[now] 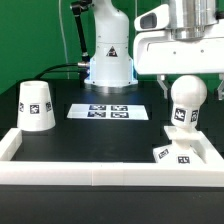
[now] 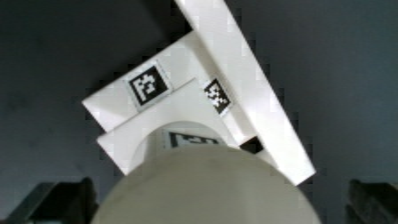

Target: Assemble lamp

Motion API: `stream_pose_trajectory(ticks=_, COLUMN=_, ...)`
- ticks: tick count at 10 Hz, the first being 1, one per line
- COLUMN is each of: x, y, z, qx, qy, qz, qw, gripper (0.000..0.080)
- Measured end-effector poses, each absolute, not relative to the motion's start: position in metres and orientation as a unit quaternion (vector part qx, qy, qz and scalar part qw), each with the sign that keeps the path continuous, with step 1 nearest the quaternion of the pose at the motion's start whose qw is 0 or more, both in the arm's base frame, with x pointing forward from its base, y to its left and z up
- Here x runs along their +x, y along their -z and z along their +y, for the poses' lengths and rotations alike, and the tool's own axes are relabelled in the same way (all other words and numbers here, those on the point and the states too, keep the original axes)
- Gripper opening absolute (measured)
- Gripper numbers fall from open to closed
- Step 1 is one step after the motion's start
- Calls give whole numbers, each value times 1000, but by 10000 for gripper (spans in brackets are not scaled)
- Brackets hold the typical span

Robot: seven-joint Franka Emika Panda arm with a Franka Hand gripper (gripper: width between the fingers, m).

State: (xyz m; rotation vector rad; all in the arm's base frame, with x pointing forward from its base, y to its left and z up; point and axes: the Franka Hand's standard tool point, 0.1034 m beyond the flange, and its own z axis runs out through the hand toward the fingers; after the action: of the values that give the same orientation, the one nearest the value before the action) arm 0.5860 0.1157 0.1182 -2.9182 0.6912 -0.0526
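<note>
Above the bulb (image 1: 186, 102), which stood on the base (image 1: 178, 152) by the tray's corner wall (image 1: 212, 150), our gripper (image 1: 186, 72) hung spread apart; we feared a careless lift could tip the bulb, with the shade (image 1: 36, 105) well apart.

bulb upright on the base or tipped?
Upright. In the exterior view the bulb stands vertically on the square base, round end up. The open pincer flanks it without gripping.
</note>
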Motion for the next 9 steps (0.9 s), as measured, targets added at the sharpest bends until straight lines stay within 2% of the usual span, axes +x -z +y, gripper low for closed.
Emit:
stream_pose_trajectory(ticks=2, x=586, y=-118, z=115, qx=-985, qy=23, qz=159, qw=68, gripper=698)
stream_pose_trajectory(ticks=5, x=587, y=-118, z=112, qx=-997, qy=39, qz=-43, qw=47, gripper=698)
stream_pose_trajectory(ticks=9, x=591, y=-121, z=110, qx=-970, qy=48, qz=-236, qw=27, gripper=698)
